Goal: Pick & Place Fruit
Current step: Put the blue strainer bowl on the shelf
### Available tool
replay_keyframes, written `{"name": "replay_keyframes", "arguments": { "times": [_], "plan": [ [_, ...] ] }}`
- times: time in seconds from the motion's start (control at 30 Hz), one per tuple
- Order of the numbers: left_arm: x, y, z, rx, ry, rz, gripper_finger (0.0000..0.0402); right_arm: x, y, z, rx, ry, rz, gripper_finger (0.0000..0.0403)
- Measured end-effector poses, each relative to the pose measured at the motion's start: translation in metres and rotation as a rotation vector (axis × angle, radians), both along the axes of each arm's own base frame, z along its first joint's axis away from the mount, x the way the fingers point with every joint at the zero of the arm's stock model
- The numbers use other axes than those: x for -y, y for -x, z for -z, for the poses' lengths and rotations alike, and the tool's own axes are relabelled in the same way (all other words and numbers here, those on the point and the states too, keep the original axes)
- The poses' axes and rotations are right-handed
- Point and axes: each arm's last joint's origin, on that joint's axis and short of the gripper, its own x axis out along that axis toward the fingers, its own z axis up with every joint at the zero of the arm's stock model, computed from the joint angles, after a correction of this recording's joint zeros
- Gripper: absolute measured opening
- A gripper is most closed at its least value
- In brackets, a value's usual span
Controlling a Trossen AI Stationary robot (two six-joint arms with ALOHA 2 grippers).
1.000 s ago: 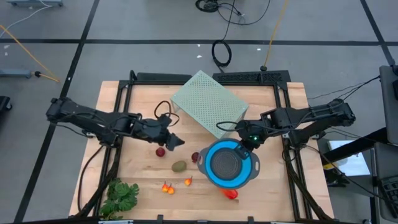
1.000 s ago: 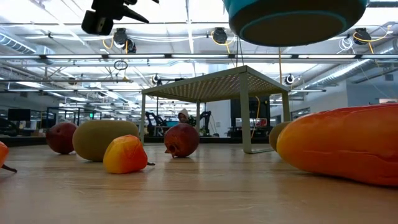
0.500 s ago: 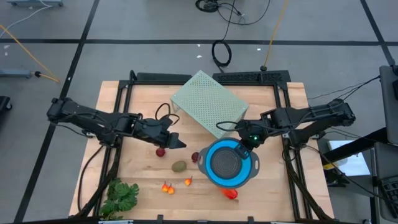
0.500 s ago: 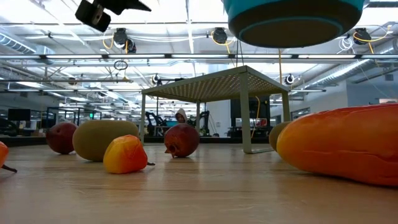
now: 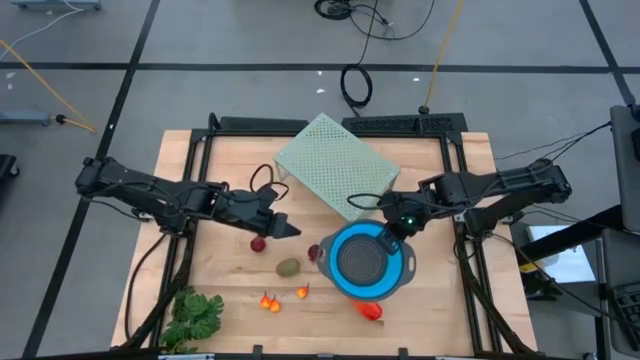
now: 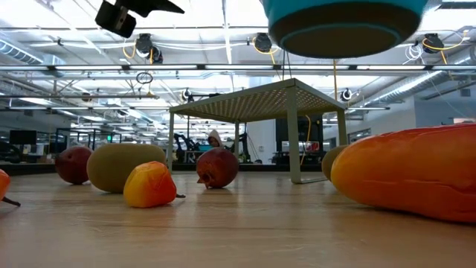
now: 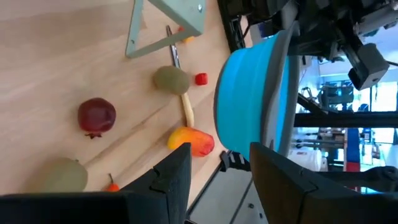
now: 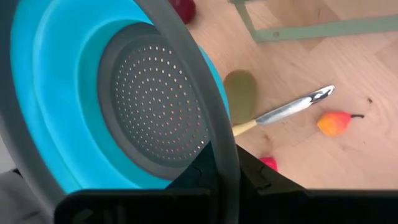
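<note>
Colander point(image 5: 366, 262), blue, hangs clear of the table, right gripper point(image 5: 393, 228) clamped shut on its rim, likely offered as a catch-basin; left gripper point(image 5: 283, 229) hovers half-open and empty beside it, above a dark red ball point(image 5: 258, 243); remaining fruit lies around the colander.

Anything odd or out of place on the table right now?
Only the blue colander: the right gripper holds it by the rim, in the air, empty. All the fruit lies loose on the table. Nothing looks spilled or damaged.
</note>
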Motion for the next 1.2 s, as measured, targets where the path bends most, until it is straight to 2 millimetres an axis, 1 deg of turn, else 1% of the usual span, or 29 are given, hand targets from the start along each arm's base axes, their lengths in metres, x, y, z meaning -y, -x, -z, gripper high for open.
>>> {"name": "replay_keyframes", "arguments": {
  "times": [0.07,0.27,0.53,0.73,0.93,1.07,1.2],
  "plan": [
    [0.0,-0.001,-0.002,0.027,-0.014,0.001,0.0161,0.003,-0.002,-0.001,0.018,-0.014,0.014,0.0004],
    [0.003,-0.013,-0.005,0.129,-0.056,0.024,0.0161,0.011,-0.005,-0.002,0.035,-0.028,0.037,0.0004],
    [0.004,-0.024,0.006,0.094,-0.027,0.006,0.0161,0.02,-0.006,-0.002,0.043,-0.037,0.034,0.0004],
    [0.004,-0.033,0.006,0.154,-0.012,-0.002,0.0161,0.025,-0.007,-0.002,0.053,-0.028,0.037,0.0004],
    [0.003,-0.046,0.01,0.2,-0.003,-0.005,0.0161,0.027,-0.008,-0.003,0.066,-0.022,0.03,0.0004],
    [0.003,-0.05,0.014,0.189,0.022,0.004,0.0161,0.027,-0.009,-0.003,0.07,-0.019,0.025,0.0004],
    [0.002,-0.049,0.014,0.192,0.026,0.002,0.0161,0.027,-0.009,-0.003,0.071,-0.016,0.021,0.0004]
  ]
}}
